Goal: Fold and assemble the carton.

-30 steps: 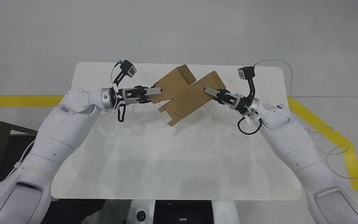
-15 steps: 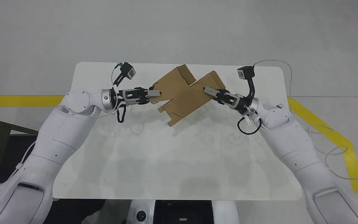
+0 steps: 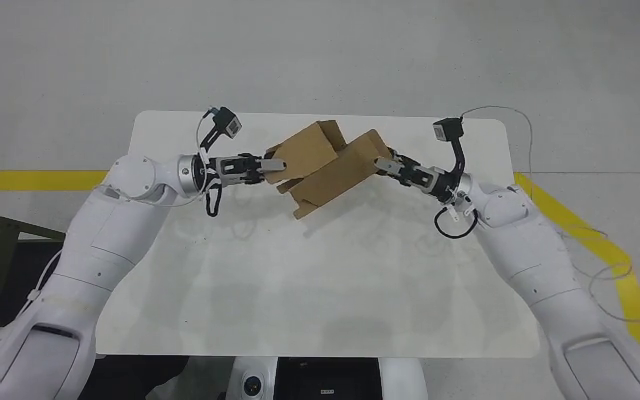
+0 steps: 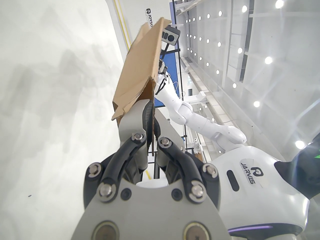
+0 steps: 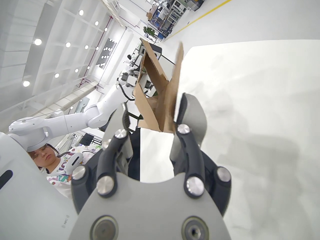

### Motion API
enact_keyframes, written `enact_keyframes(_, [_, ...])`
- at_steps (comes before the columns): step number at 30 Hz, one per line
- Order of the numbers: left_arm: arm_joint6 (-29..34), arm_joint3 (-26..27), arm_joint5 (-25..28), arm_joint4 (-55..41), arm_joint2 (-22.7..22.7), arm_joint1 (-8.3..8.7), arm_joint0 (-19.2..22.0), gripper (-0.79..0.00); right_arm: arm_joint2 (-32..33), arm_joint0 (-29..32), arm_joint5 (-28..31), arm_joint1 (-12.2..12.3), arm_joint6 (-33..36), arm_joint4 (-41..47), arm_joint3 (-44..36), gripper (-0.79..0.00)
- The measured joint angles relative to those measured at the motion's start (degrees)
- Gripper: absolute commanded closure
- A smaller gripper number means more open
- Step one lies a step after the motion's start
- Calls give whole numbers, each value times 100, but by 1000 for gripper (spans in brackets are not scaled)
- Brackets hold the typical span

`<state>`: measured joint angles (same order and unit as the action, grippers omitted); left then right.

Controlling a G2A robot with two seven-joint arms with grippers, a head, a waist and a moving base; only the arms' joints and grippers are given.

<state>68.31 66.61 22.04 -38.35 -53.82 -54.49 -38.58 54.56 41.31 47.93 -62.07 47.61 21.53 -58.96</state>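
A brown cardboard carton (image 3: 328,165), partly unfolded with loose flaps, is held well above the far middle of the white table (image 3: 300,290). My left gripper (image 3: 272,164) is at the carton's left end, shut on a flap edge; the left wrist view shows its fingers (image 4: 150,108) pinching the cardboard (image 4: 140,76). At the carton's right end is my right gripper (image 3: 388,163). In the right wrist view, that gripper (image 5: 156,111) stands open, its fingers either side of the carton's end (image 5: 150,68), one finger (image 5: 190,111) against a panel.
The table's near half is bare white surface. Its far edge (image 3: 420,120) runs close behind the carton. A yellow floor line (image 3: 50,180) runs beside the table on both sides. A person shows behind the robot in the right wrist view, touching nothing.
My right gripper has drawn back a little to the right along the carton's end. The carton has shifted slightly left and tilted. My left gripper has closed on the carton.
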Motion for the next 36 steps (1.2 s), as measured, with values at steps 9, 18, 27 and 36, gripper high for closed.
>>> enact_keyframes(9, [737, 133, 33, 266, 40, -33, 119, 0, 467, 155, -323, 273, 1205, 575, -495, -785])
enact_keyframes(18, [1323, 519, 74, 557, 261, -83, 197, 0, 290, 413, -1066, 426, 1942, 1742, -1542, -554])
enact_keyframes(27, [1226, 766, 170, 885, 386, -32, 186, 0, -149, 336, -1414, 445, 2290, 1882, -1805, -388])
enact_keyframes(36, [1172, 830, 224, 755, 429, 6, 205, 0, -571, 126, -1398, 476, 2274, 1360, -1503, -376])
